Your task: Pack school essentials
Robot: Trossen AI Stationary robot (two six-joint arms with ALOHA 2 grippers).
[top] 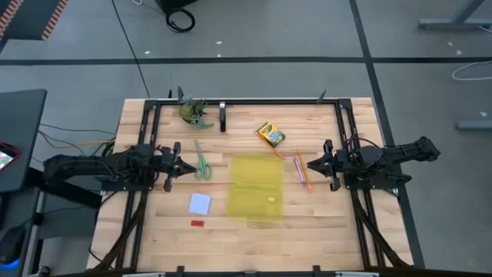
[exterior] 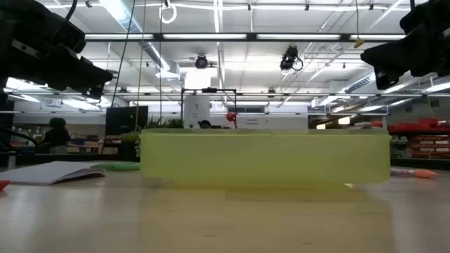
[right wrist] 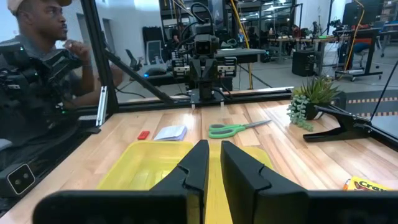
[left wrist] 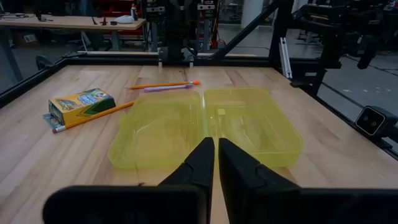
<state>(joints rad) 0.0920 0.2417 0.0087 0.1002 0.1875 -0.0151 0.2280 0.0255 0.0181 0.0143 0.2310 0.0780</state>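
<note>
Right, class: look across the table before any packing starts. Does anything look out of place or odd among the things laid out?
One thing: a small leafy plant stands at the far edge near the left arm. It is no school item, unlike the scissors, crayon box and pencil lying around the open yellow case. Nothing looks spilled or damaged.

One scissors point(top: 202, 161); one crayon box point(top: 270, 135); one note pad point(top: 200, 203); one eraser point(top: 198, 223); one case point(top: 256, 189).

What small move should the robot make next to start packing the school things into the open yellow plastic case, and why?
Probably the left gripper should open and drop toward the green-handled scissors lying just beside it. The left gripper is shut and the right slightly open, both hold nothing, the translucent yellow plastic case lies open and empty in the middle of the wooden table, and every item is still outside it. The right gripper waits near the orange pencil.
</note>
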